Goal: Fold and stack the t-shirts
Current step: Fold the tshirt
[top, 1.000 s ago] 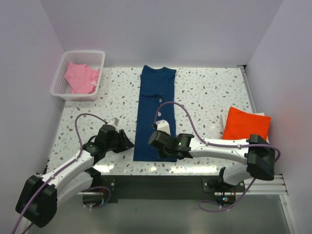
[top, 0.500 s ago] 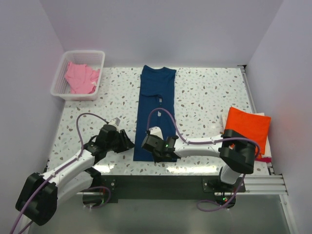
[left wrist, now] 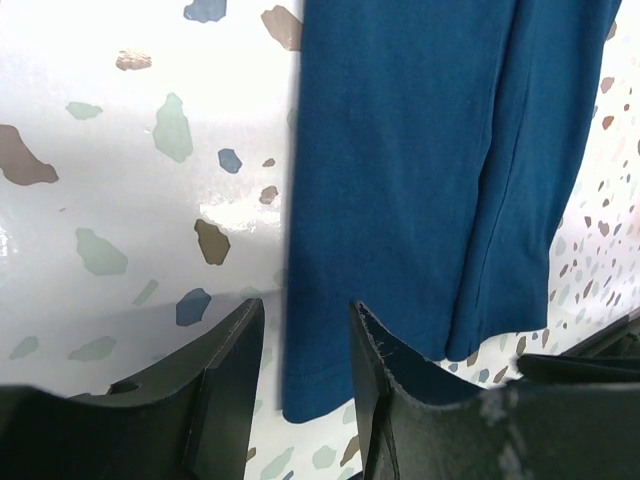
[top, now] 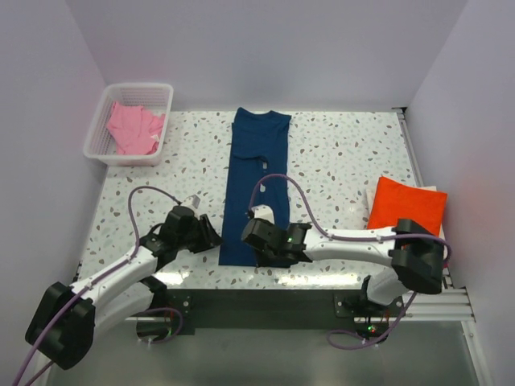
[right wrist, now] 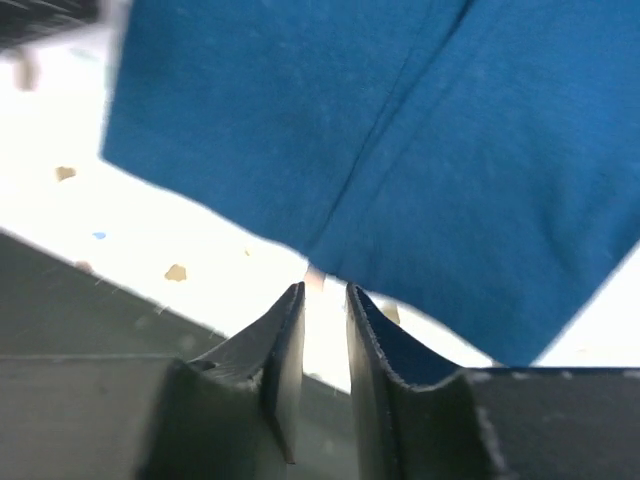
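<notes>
The navy t-shirt point(top: 256, 185) lay as a long narrow strip down the middle of the desk point(top: 338, 161). Its long axis ran from the far edge straight back toward the arm bases, and that line is what your next move turned on. Both arms sat at the strip's near short end, the left at a corner and the right near the middle, so the whole length of cloth stretched away from them.

Your left gripper point(top: 214, 236) was at the near-left corner. Its jaws stood well apart, and in the left wrist view the corner of the cloth lay in the gap between them, not pinched. Your right gripper point(right wrist: 325, 300) hung at about the middle of that same end. Its jaws were parted only narrowly, with nothing between them but pale desk, and the cloth's edge lay just past the fingertips.

Neither arm was clearly nearer, since both were at that end. I judged that a fold would carry this near end away from you along the strip, with both corners lifted together to keep the edge square.

The orange t-shirt point(top: 406, 205) lay folded at the right edge, well apart. The pink t-shirt point(top: 133, 129) sat crumpled in the basket point(top: 153, 87) at the far left.
</notes>
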You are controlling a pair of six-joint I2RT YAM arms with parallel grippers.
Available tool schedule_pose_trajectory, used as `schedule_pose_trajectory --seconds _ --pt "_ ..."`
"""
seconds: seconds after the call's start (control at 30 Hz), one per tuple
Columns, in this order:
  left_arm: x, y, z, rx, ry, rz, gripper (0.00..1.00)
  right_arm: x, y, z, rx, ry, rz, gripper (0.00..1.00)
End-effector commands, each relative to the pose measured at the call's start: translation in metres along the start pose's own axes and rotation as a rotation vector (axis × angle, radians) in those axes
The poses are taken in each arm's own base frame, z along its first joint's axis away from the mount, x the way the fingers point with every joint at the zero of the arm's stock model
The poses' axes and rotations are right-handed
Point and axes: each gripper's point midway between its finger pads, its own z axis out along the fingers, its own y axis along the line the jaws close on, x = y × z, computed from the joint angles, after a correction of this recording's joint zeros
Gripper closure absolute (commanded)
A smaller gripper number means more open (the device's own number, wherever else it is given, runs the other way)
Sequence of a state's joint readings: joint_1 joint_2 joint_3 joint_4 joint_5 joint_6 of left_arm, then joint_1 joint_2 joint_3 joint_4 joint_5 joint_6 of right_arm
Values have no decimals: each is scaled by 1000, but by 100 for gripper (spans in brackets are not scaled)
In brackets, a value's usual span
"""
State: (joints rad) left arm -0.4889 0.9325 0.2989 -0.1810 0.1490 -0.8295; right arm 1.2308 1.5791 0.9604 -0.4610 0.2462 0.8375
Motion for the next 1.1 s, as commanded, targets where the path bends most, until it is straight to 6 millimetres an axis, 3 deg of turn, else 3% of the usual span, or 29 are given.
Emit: schedule_pose_trajectory --seconds 0.0,0.03,0.17,0.2,0.27,0.37,0.67,1.07 --pt "-4 -6 0 0 -31 -5 56 -18 -11 -39 -1 -81 48 71" --pt "0 -7 -1 -4 -28 2 56 -25 -15 -53 -13 -119 76 69" --pt "5 -4 -4 -44 -47 2 55 -20 -51 -68 -7 -127 167 63" --pt "9 -1 -4 -72 -41 0 55 -9 -64 -64 9 -106 181 61" --pt "8 1 -5 -98 -58 3 54 -7 -74 -68 -30 -96 238 58" --pt "7 5 -10 -152 -84 -20 54 15 -90 -59 -35 -45 273 55" --pt "29 12 -8 -175 -57 -50 53 35 -90 -36 -83 -5 364 52" --pt "41 11 -5 -166 -33 -8 54 29 -90 -18 -87 -68 476 52"
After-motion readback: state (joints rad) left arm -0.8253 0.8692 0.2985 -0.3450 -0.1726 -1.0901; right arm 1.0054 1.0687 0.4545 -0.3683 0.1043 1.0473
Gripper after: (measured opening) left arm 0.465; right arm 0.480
